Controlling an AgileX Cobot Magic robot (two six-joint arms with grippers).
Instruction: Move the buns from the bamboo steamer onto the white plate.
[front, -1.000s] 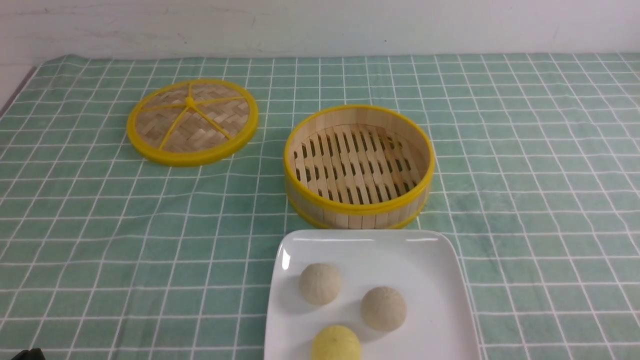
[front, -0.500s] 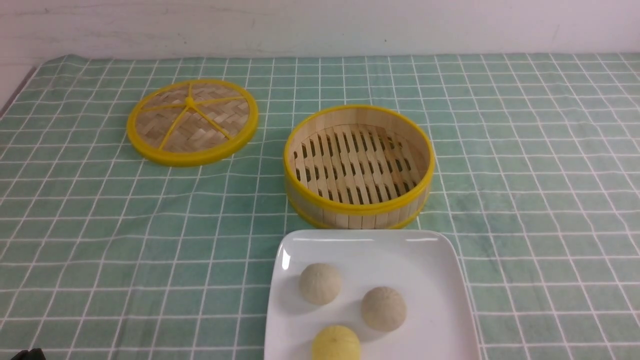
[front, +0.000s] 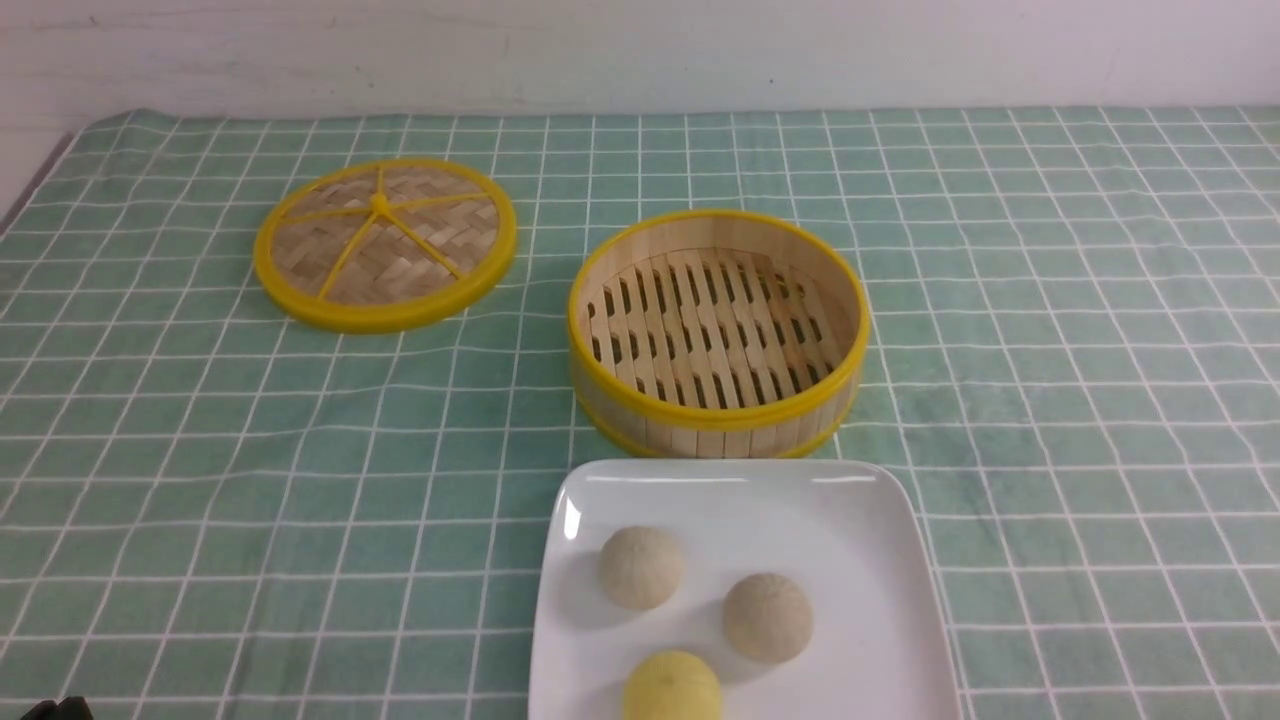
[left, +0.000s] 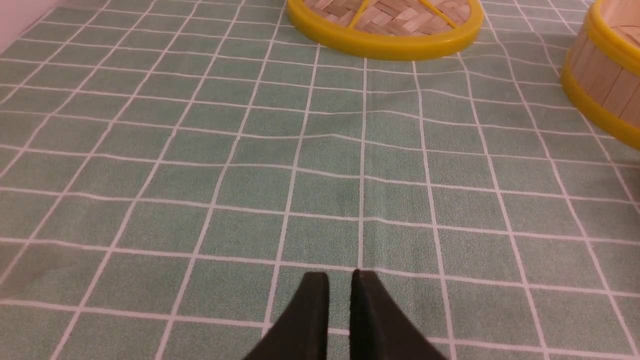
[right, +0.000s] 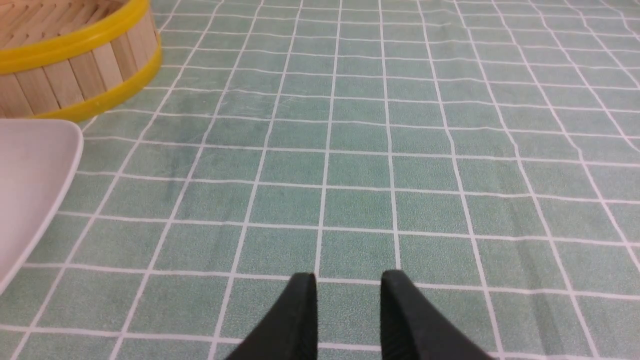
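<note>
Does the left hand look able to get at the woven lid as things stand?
Probably yes: only bare cloth shows between the left hand and the woven lid, though reach is hard to judge.

Soft, fairly even light covers the green worktop in the front view. Small white glints sit on the far-left corner and far rim of the white plate, and faint shading lies beside the pale buns. Both wrist views show a pinkish cast on the grid lines; there the dark fingers at the bottom of the frame are blurred, while the cloth weave reads sharper.
</note>
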